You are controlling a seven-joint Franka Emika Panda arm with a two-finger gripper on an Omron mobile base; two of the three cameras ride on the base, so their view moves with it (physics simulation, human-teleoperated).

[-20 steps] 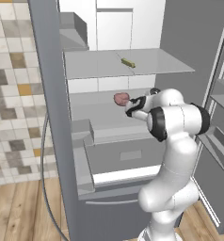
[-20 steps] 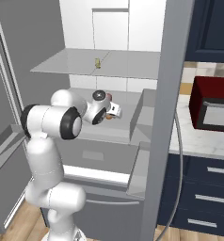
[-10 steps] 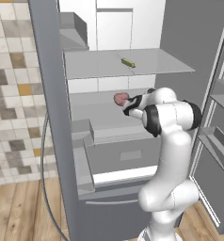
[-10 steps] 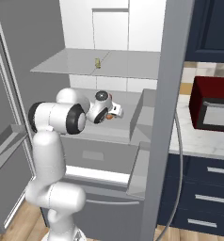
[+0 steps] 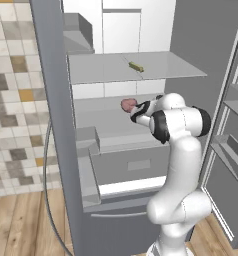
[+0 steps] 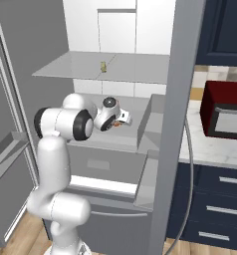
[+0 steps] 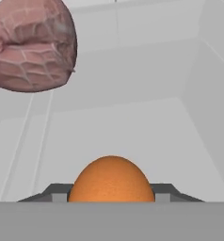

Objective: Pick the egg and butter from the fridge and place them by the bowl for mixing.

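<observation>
The orange-brown egg [image 7: 111,181] lies on the middle shelf of the open fridge [image 5: 191,40]. My gripper [image 7: 111,195] has a dark finger tip against each side of the egg, shut on it. From the base, the gripper [image 5: 133,112] reaches into the shelf just right of a pink lumpy piece [image 5: 127,104]. That piece [image 7: 31,44] fills the upper left of the hand view. The olive-yellow butter [image 5: 136,66] stick lies on the shelf above, also seen from the right [image 6: 103,66]. The bowl is out of view.
The fridge door [image 5: 231,145] with its bins stands open on the right. A drawer front [image 5: 131,165] sits below the shelf. Beside the fridge is a counter with a dark red microwave [image 6: 225,109] over navy drawers [image 6: 220,209].
The gripper's fingers have come together from wide open onto the egg. The arm has pushed a little deeper into the middle shelf. The pink piece and butter have not moved.
</observation>
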